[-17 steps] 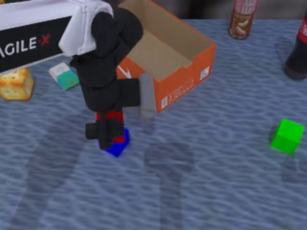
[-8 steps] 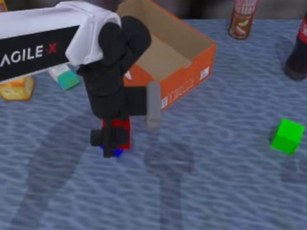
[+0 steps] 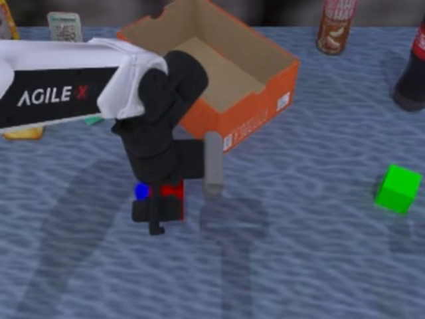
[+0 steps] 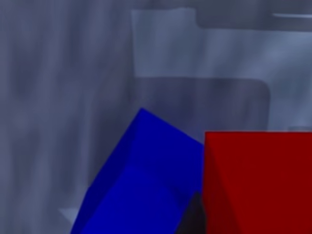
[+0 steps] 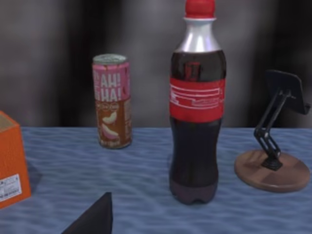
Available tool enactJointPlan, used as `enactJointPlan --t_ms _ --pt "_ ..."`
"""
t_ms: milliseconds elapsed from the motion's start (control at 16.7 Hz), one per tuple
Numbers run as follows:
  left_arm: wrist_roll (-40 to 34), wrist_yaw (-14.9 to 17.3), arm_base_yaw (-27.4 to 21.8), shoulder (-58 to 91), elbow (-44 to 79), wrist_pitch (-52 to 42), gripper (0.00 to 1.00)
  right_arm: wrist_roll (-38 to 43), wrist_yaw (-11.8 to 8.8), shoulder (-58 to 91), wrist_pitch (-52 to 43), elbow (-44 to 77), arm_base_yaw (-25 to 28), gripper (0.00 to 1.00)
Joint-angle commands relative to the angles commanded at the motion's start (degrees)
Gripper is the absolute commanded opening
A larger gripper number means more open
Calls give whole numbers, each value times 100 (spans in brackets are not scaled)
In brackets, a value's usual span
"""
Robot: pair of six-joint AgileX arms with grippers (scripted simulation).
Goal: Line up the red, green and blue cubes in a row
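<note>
Blue rippled cloth (image 3: 299,266) covers the whole table, with a dark blurred backdrop beyond its far edge. From the top view I see my left arm reaching in from the upper left of the frame, its left gripper (image 3: 157,216) hanging left of centre, just below the near corner of the orange shoebox (image 3: 255,109). Its fingers are clamped on the red cube (image 3: 172,191). The blue cube (image 3: 141,191) peeks out directly to the left of the red one; the left wrist view shows the two pressed close, blue tilted, red square-on, though I cannot tell whether the faces actually touch. The green cube (image 3: 398,189) sits alone at the right of the frame, well apart from the other two.

A brown drink can (image 3: 337,25) stands at the upper right, and a cola bottle (image 3: 412,66) at the right edge. The right wrist view adds a small desk lamp (image 5: 274,146) beside the bottle. My right gripper appears only as a dark tip there; I cannot tell how its fingers are set.
</note>
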Motion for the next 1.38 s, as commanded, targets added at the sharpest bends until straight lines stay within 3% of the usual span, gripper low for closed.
enactJointPlan --t_ms 180,960,1380 --pt "0 0 0 0 0 0 0 0 0 0 0 0 0 100" --pt "0 0 0 0 0 0 98 0 0 0 0 0 0 100" --pt "0 0 0 0 0 0 100 0 0 0 0 0 0 100"
